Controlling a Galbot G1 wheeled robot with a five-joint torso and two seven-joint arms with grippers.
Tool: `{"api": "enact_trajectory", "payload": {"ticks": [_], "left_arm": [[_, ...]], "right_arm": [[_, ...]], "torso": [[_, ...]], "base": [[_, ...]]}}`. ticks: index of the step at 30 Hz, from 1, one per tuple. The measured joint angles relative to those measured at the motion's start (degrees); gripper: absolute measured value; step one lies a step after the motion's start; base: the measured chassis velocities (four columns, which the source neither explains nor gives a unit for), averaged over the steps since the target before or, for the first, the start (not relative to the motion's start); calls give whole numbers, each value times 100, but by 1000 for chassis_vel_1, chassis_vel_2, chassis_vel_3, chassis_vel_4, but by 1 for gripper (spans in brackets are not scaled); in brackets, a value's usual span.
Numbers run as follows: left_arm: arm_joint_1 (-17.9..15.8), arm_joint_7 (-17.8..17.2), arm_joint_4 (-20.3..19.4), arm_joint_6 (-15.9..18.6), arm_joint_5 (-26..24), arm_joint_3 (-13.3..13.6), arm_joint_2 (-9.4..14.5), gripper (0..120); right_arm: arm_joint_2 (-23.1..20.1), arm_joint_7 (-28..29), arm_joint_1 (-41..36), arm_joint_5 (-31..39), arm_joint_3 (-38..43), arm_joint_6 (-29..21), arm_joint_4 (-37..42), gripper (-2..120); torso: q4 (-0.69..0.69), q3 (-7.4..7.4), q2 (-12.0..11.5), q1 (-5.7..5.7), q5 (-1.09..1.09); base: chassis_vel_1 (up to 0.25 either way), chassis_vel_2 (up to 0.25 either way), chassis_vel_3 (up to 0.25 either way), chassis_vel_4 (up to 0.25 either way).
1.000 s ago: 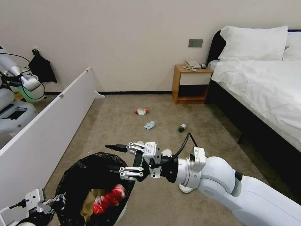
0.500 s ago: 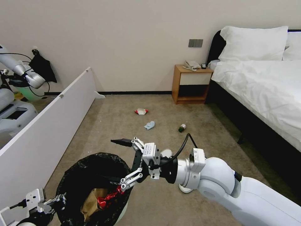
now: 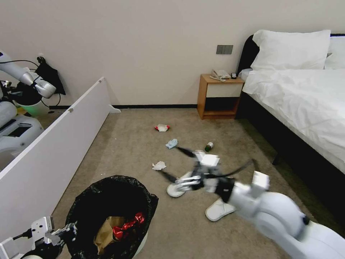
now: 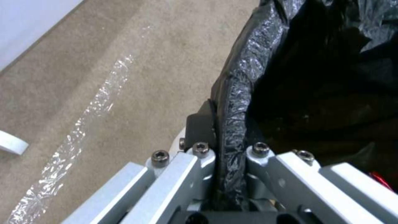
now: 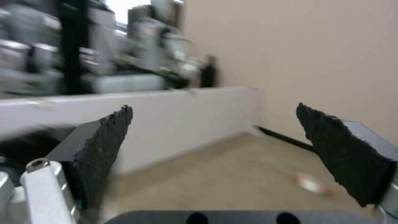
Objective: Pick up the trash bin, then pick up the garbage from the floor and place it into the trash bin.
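Floor [image 3: 143, 144]: beige carpet, black baseboard along its far edge.

Trash bin [image 3: 111, 187]: black-lined, at the carpet's near-left corner beside the white partition [image 3: 54, 144]; I see a red wrapper [image 3: 125, 225] and brown paper bag inside.

Right gripper [image 3: 174, 163]: mid-carpet, above the slippers, jaws spread wide, carrying nothing.

Left gripper [image 4: 230, 155]: jaws clamped narrow over the bin's bagged rim.

Slippers [image 3: 219, 210]: two, white, mid-carpet.

Toward the far edge: tissue [image 3: 159, 166], pale-blue wad [image 3: 171, 143], red-white packet [image 3: 162, 127], green bottle [image 3: 208, 146], all apart.
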Motion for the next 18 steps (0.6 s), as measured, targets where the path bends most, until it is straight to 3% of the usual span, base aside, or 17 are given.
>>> {"api": "enact_trajectory", "payload": {"ticks": [5, 11, 13, 17, 18], "left_arm": [[-20, 9, 0, 0, 6, 0, 18, 3], [-24, 58, 0, 0, 59, 3, 21, 3], [-9, 112, 0, -2, 121, 4, 2, 3], [-17, 137, 0, -12, 175, 4, -9, 3], [-30, 156, 0, -18, 204, 14, -13, 3]], "right_arm": [[112, 188, -668, -321, 689, 105, -33, 100], [435, 584, -1430, -708, 1508, 41, -48, 100], [758, 881, -1896, -1157, 2079, -7, -76, 100], [1073, 1065, -2211, -1567, 2488, -81, -76, 100], [1417, 1150, -2558, -1902, 2821, -56, -65, 100]], "torso": [[6, 0, 0, 0, 0], [3, 0, 0, 0, 2], [5, 0, 0, 0, 0], [5, 0, 0, 0, 0], [4, 0, 0, 0, 0]], "base": [[0, 0, 0, 0], [0, 0, 0, 0], [0, 0, 0, 0], [0, 0, 0, 0], [0, 0, 0, 0]]}}
